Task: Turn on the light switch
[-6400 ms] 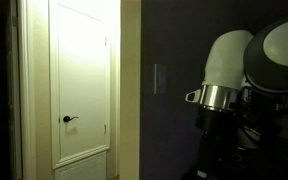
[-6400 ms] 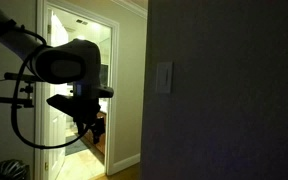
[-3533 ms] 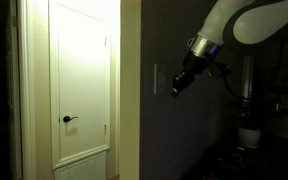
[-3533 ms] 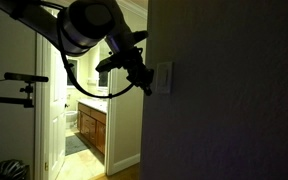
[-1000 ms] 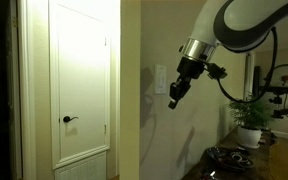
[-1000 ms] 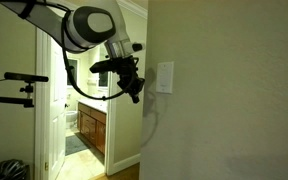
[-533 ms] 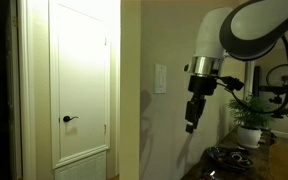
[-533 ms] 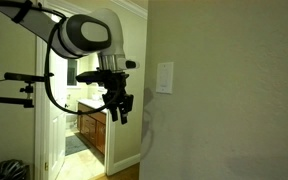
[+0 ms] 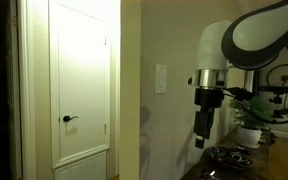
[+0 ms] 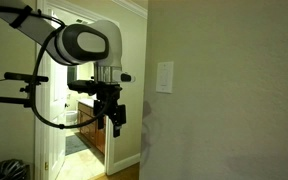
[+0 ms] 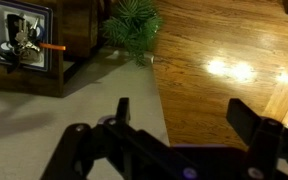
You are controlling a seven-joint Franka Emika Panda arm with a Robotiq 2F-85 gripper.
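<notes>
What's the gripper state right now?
Gripper: jaws open, holding nothing, hanging below and apart from the light switch.

One arm (image 9: pixel 224 40): bulky rounded white shells, grey round joint cap (image 10: pixel 84 42), silvery ring (image 9: pixel 210 73) at the wrist. One black cable (image 10: pixel 34 100), looped loosely beside the links. One end effector (image 11: pixel 184 112): matte black, two flat-sided fingers (image 11: pixel 122 108), dark in both exterior views.

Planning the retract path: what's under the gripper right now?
Below the open gripper, the wrist view shows wood floor, a potted plant and a dark cabinet. The gripper's own body hides whatever lies along the bottom edge of that view.
</notes>
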